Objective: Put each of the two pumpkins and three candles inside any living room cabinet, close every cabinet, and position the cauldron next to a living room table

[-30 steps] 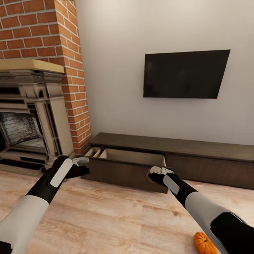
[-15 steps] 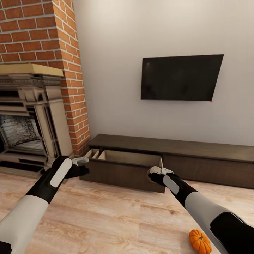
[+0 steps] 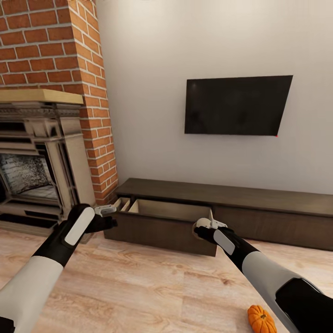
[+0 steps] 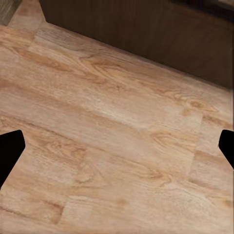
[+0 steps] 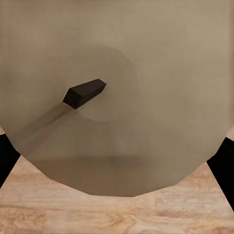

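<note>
Just beyond the right pincer (image 3: pixel 202 225) lies the open drawer of the cabinet (image 3: pixel 162 225), its long axis running crosswise, so this arm is nearer its right end. That pincer grips a candle (image 5: pixel 114 97), a stubby beige-grey cylinder with a dark wick, close up to the wrist camera. Near the drawer's left end, the left pincer (image 3: pixel 107 211) seems spread and empty over the floor (image 4: pixel 107 141), though the head view is poor. One pumpkin (image 3: pixel 260 319) sits on the floor beside the right forearm.
</note>
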